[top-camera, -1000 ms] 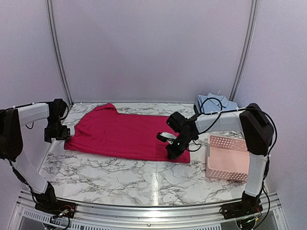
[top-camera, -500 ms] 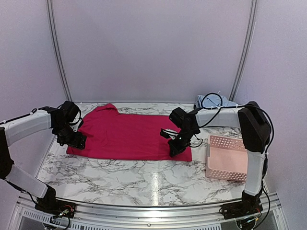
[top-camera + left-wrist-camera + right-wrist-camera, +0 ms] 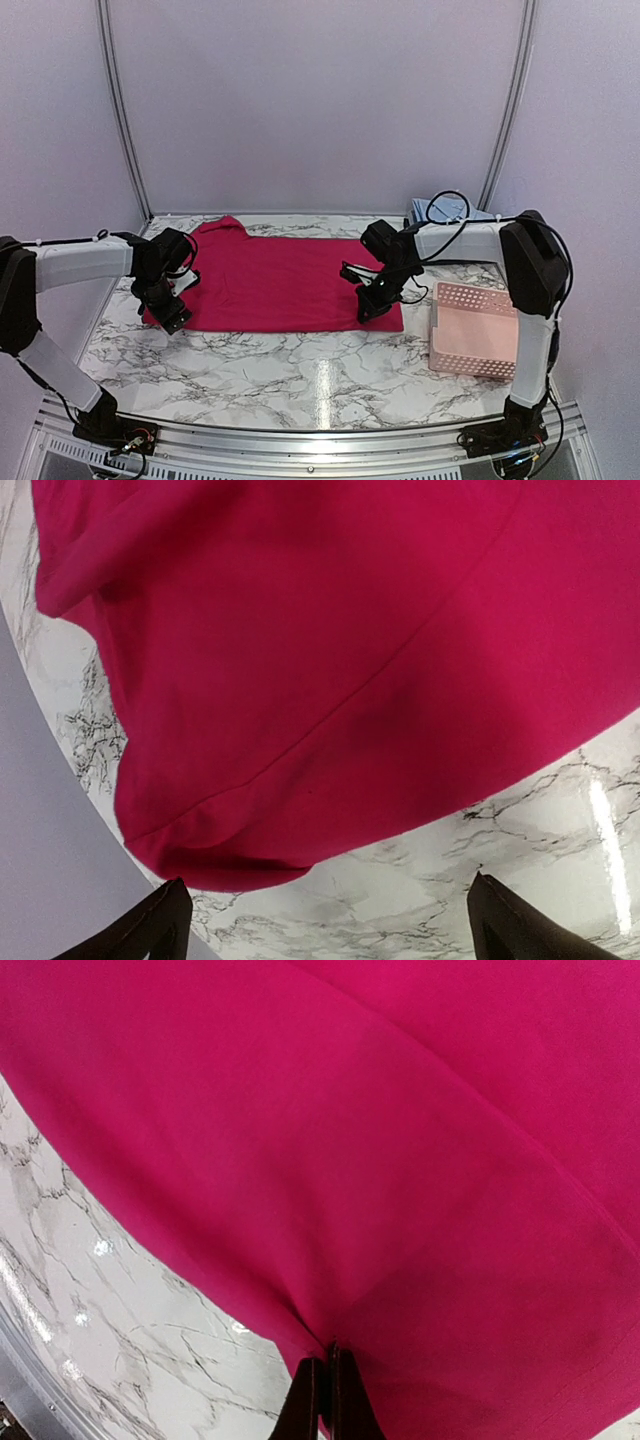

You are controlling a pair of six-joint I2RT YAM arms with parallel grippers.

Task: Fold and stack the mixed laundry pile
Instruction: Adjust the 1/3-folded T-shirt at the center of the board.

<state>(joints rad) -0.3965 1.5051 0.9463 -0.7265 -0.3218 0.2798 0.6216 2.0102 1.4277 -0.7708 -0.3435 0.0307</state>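
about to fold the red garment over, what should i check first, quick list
1. Right hold: right gripper shut on the magenta garment at its near-right hem: ok.
2. Left hold: left gripper on the near-left corner: not ok, jaws wide open, corner ahead of the fingers.
3. Cloth spread flat on the table: ok, slight rumple at the left corner.
4. Clearance: pink basket apart from the cloth: ok.
5. Fold path: light blue shirt off in the far right corner: ok.
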